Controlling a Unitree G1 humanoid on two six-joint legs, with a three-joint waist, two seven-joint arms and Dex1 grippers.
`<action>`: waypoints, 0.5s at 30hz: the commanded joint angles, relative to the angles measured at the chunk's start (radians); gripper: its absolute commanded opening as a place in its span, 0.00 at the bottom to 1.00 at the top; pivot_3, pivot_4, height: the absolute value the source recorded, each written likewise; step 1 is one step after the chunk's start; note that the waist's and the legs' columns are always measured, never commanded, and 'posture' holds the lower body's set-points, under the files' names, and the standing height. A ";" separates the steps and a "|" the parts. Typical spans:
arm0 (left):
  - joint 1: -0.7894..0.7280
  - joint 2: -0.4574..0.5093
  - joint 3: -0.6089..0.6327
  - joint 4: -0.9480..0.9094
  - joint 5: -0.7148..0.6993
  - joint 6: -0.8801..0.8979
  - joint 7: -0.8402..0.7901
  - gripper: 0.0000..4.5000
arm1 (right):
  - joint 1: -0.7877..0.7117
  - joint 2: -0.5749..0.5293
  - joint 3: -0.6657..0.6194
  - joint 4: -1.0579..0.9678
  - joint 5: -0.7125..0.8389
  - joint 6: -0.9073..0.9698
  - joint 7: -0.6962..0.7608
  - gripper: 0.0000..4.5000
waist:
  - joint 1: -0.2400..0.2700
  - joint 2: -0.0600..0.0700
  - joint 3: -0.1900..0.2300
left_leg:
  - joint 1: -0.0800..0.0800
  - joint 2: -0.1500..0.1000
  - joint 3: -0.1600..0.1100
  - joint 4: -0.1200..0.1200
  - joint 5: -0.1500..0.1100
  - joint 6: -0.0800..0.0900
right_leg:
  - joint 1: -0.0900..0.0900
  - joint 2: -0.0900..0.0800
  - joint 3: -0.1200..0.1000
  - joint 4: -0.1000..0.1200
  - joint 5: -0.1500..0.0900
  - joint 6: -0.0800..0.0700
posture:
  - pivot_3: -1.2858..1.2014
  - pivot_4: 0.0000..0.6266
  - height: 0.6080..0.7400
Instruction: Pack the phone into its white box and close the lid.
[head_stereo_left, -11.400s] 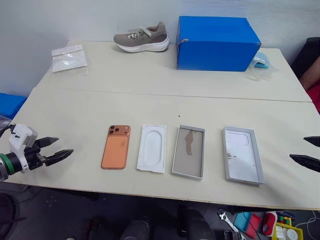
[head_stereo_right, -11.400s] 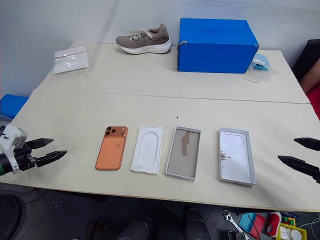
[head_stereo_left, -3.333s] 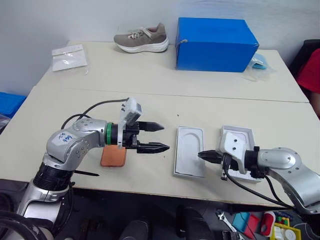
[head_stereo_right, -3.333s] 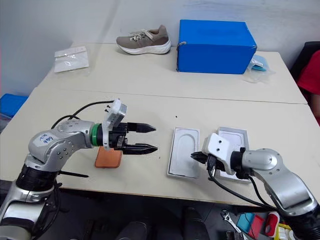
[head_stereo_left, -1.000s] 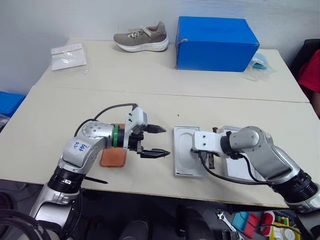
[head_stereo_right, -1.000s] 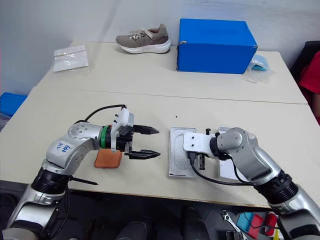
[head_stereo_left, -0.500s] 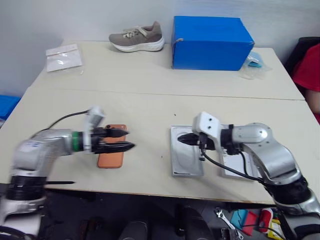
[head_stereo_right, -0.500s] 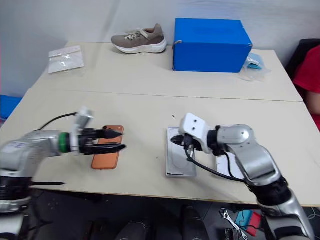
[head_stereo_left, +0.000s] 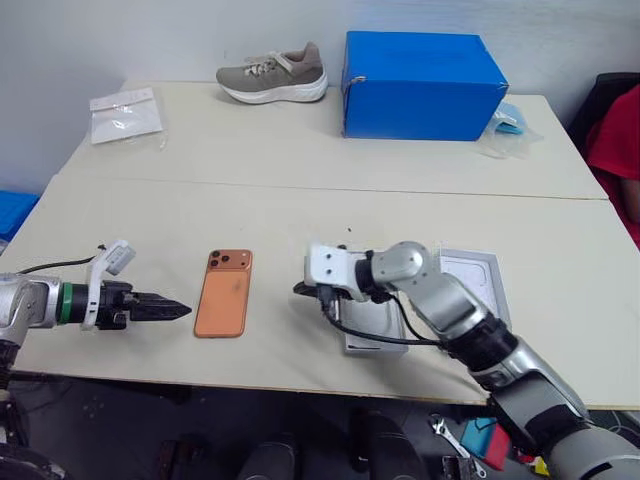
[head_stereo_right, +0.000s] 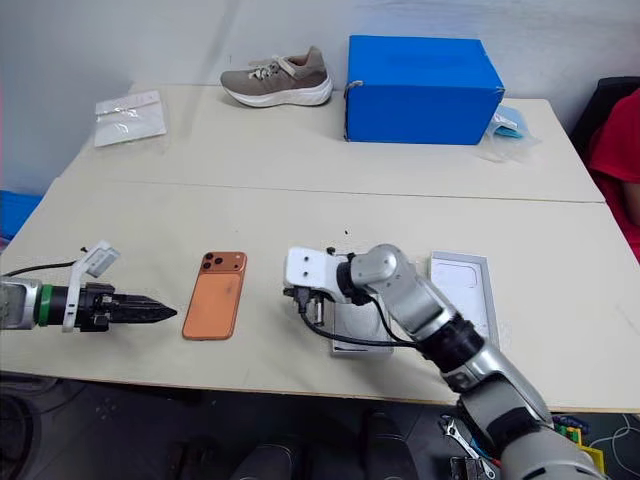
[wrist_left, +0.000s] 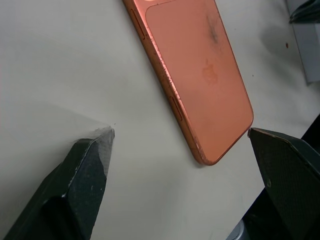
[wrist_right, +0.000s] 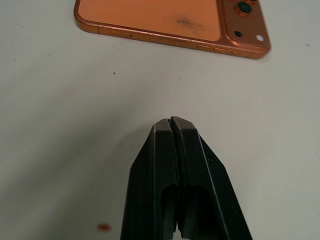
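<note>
The phone (head_stereo_left: 223, 306) lies flat on the worktop (head_stereo_left: 300, 200), back side up, with its camera group at the far end. It stays in the same place as in the earlier pictures, but now nothing covers it. One second ago the left arm reached over it; now the left tool (head_stereo_left: 178, 310) has pulled away to the robot's left and stands beside the phone, apart from it, pointing towards it. Its two fingers (wrist_left: 85, 180) stand wide open and hold nothing.

The right tool (head_stereo_left: 299, 290) has moved leftwards across the white box (head_stereo_left: 385, 330). It now sits between the phone and the box, near the phone's right long edge but not touching it. Its fingers (wrist_right: 175, 165) are pressed together, with nothing between them.

The white box is partly hidden under the right arm, so I cannot tell what lies in it. At the beginning a white insert lay between the phone and the box; later it sat in the box. The lid (head_stereo_right: 466, 290) lies open side up just to the right of the box, as before.

The worktop is pale beige, made of two tables joined by a seam. At the far side stand a grey-brown shoe (head_stereo_left: 272, 72), a big blue box (head_stereo_left: 420, 72), a clear plastic bag (head_stereo_left: 122, 110) at the left, and a small plastic packet (head_stereo_left: 505, 125) at the right. Behind is a plain light wall. At the right edge a person's red sleeve (head_stereo_left: 615, 140) shows.
</note>
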 joint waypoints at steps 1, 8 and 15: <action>-0.019 -0.071 -0.048 -0.001 0.023 0.070 0.062 1.00 | -0.029 0.041 0.024 0.049 -0.034 -0.053 0.008 0.00 | 0.003 0.003 0.000 | 0.001 -0.001 -0.001 0.000 0.000 0.000 | 0.000 0.000 -0.001 0.002 0.000 0.000 | 0.52 0.24 1.00; -0.032 -0.142 -0.099 -0.056 0.010 0.188 0.088 1.00 | -0.065 0.118 0.045 0.150 -0.075 -0.085 0.010 0.00 | 0.004 0.008 -0.003 | 0.006 -0.008 -0.001 0.000 0.002 0.004 | 0.004 -0.003 -0.001 0.009 0.000 0.000 | 0.52 0.24 1.00; -0.075 -0.224 -0.153 -0.115 0.030 0.290 0.179 1.00 | -0.085 0.161 0.039 0.226 -0.104 -0.122 0.014 0.00 | 0.006 0.019 -0.010 | 0.008 -0.009 -0.002 0.000 0.002 0.004 | 0.005 -0.003 0.000 0.011 0.000 0.000 | 0.52 0.24 1.00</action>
